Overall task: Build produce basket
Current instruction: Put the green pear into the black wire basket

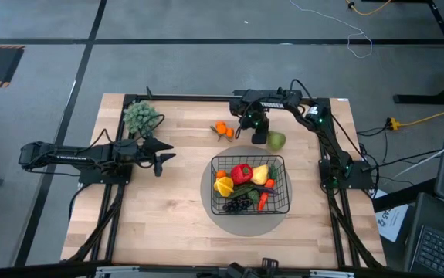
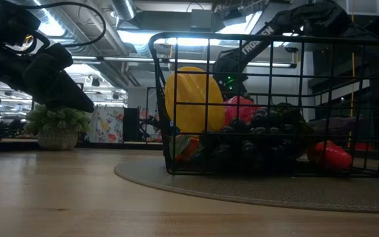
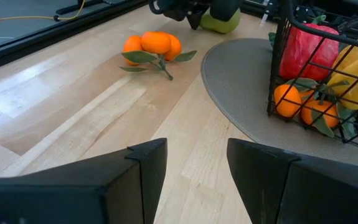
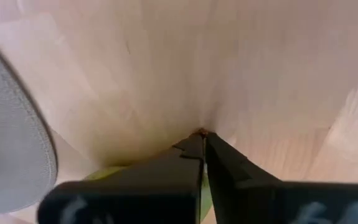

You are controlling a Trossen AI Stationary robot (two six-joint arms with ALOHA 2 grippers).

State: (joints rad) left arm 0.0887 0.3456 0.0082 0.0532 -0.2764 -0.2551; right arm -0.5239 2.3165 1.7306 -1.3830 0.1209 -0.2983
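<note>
The black wire-mesh basket (image 1: 250,184) sits on a grey round disc (image 1: 214,208) toward the middle of the table (image 1: 167,224), slightly nearer its right edge. Inside it lie a red pepper (image 1: 242,173), a yellow fruit (image 1: 260,174), another yellow fruit (image 1: 224,186) with an orange cluster, dark grapes (image 1: 239,205), a green cucumber (image 1: 246,190) and an orange carrot (image 1: 262,201). Two pieces remain outside: an orange cluster with leaves (image 1: 222,130) lies on the bare wood near the far edge, and a green fruit (image 1: 276,140) rests just beyond the disc's far rim. The right gripper (image 1: 257,136) is lowered at the green fruit's side; in the right wrist view its fingers (image 4: 228,168) meet almost tip to tip over the wood, with a sliver of the green fruit (image 4: 104,174) showing beneath them, so it appears closed, though whether it actually grips the fruit I cannot tell. The left gripper (image 1: 162,154) hovers above the table's left half, well apart from the basket, its fingers (image 3: 144,165) parted with nothing between them. A small potted plant (image 1: 140,117) stands at the far left corner.
</note>
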